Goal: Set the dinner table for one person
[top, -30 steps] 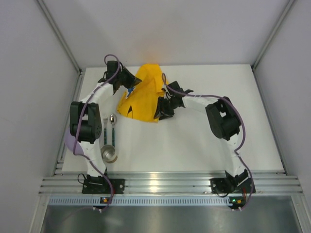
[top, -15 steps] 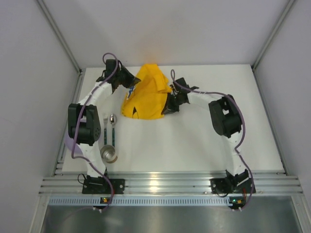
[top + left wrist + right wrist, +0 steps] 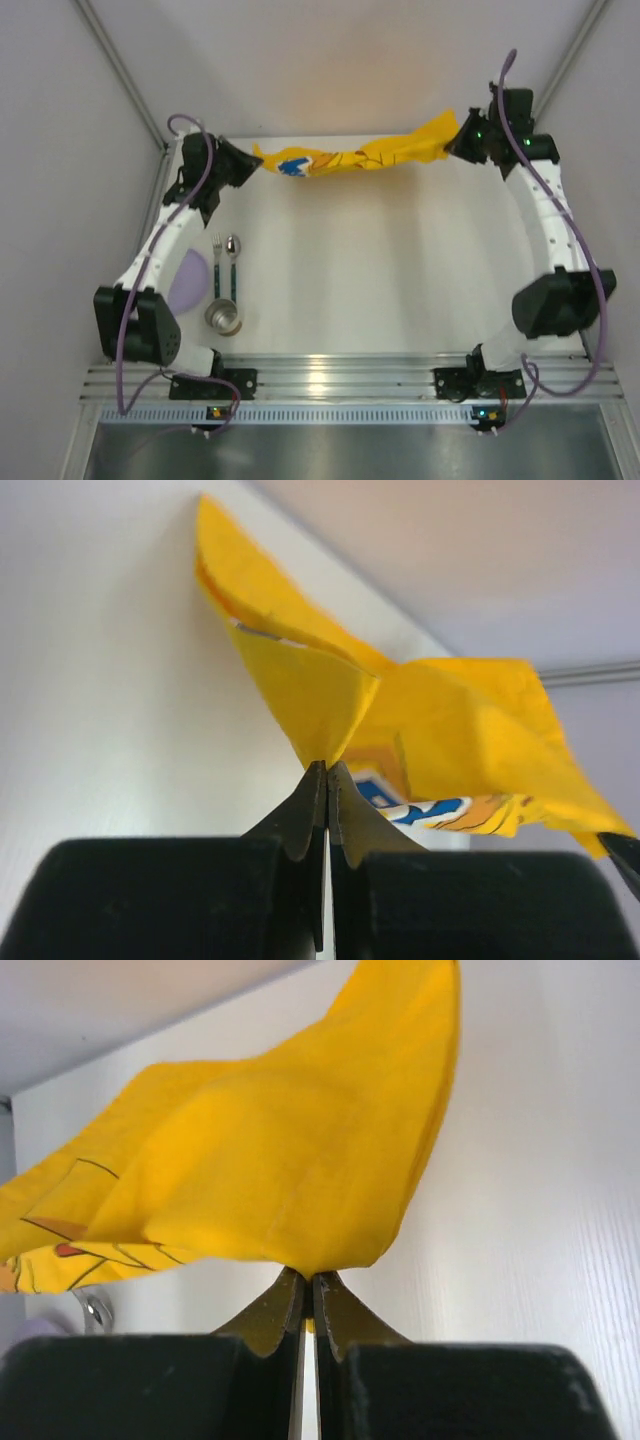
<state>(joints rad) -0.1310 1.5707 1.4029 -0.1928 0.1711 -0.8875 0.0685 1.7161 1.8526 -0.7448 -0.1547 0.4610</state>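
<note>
white dinner table (image 3: 400, 270) below left end effector (image 3: 251, 159)

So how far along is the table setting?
Done: nothing laid out; the fork, spoon, cup and plate sit together at the table's near left. In hand: the left tool and right tool are shut on the mat, stretched between them at the far side. Left: spreading the mat flat and arranging the pieces.

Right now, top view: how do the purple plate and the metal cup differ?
The plate is flat, lilac and partly hidden under the left arm; the cup is shiny metal, opening up, fully visible. The plate is wider than the cup. Both rest on the white table, left of centre.
</note>
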